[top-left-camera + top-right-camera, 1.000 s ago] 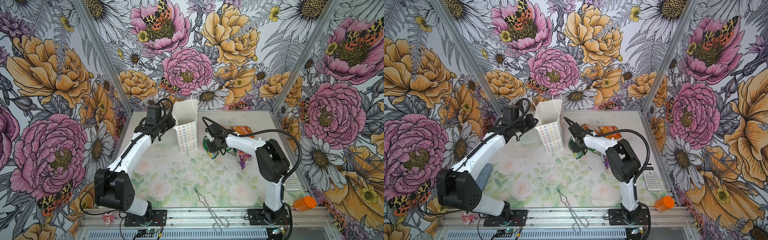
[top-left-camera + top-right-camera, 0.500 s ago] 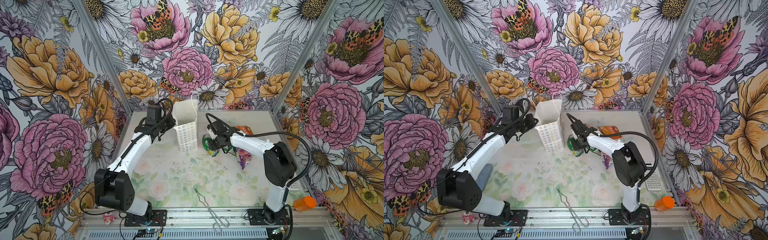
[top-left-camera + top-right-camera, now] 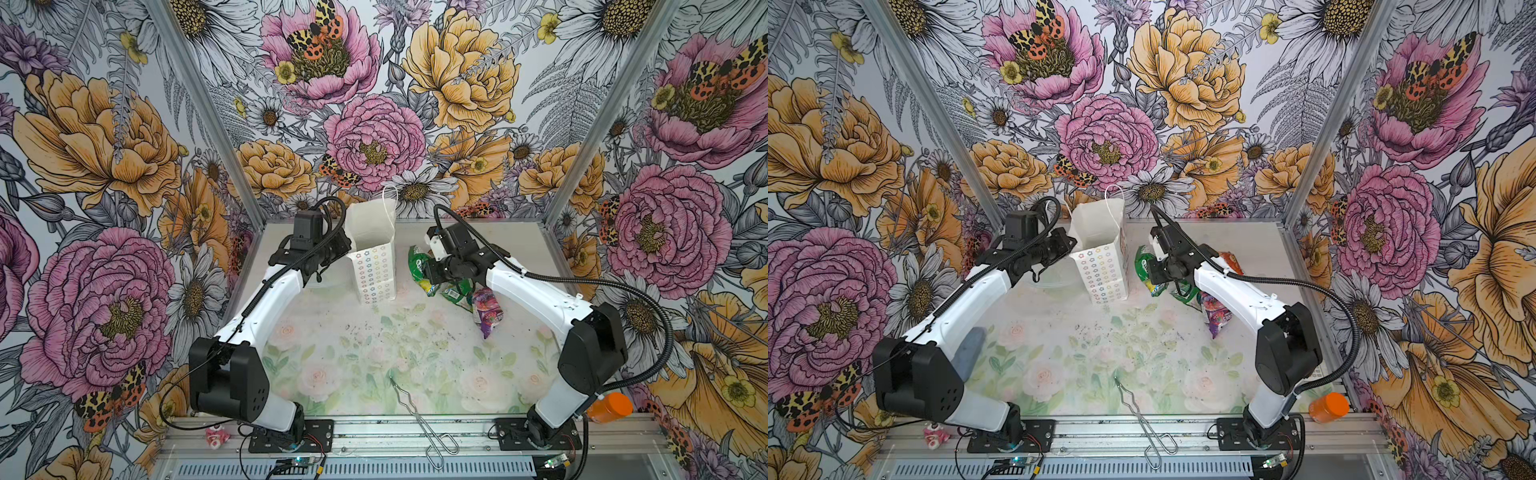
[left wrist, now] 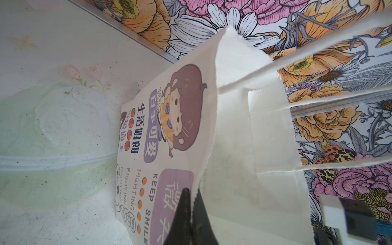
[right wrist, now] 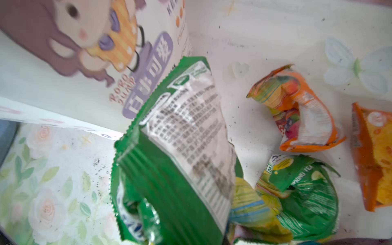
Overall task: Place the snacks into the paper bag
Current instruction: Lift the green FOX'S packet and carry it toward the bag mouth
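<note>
Room lies open across the middle of the counter (image 3: 374, 353). The paper bag (image 3: 372, 266) stands upright near the back edge, mouth open, its bottom out of sight. The left end effector (image 4: 192, 197) pinches its rim. The right end effector (image 3: 434, 272) grips a green packet (image 5: 180, 148) just beside the bag, near other snacks (image 5: 297, 110) partly hidden by the arm.

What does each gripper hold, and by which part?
Left gripper pinches the paper bag at its top rim; right gripper grips a green packet by its middle.
</note>
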Tool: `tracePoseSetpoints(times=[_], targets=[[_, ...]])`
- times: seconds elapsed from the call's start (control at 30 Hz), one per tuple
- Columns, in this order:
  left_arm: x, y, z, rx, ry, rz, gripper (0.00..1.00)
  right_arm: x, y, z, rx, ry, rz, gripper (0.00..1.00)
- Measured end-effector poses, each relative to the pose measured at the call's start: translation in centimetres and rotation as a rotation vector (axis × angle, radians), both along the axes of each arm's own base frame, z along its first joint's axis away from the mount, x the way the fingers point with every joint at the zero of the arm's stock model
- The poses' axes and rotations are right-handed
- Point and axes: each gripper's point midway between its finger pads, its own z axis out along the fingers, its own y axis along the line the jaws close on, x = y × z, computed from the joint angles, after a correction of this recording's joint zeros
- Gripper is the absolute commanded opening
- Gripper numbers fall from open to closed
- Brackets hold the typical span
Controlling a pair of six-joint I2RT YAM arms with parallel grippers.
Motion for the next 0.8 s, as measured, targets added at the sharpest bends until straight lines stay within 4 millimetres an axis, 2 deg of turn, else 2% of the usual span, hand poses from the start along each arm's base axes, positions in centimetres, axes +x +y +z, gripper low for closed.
tracePoseSetpoints(times=[0.23,0.4,0.63,0.8], targets=[[0.0,0.0,0.0,0.000,-0.001,0.000,0.00,1.1,0.6,7.9,0.109,-0.148,-0.003,0.00],[0.0,0.0,0.1,-0.001,-0.003,-0.001,0.00,1.8,1.0,13.6,0.186,-0.251,-0.012,0.00],[-0.3,0.0,0.2,-0.001,-0.006,-0.001,0.00,1.5,1.7,20.6,0.298,-0.369,-0.014,0.00],[-0.6,0.1,0.3,-0.005,-0.012,0.001,0.00,0.9,4.5,24.5,0.385,-0.452,0.033,0.00]])
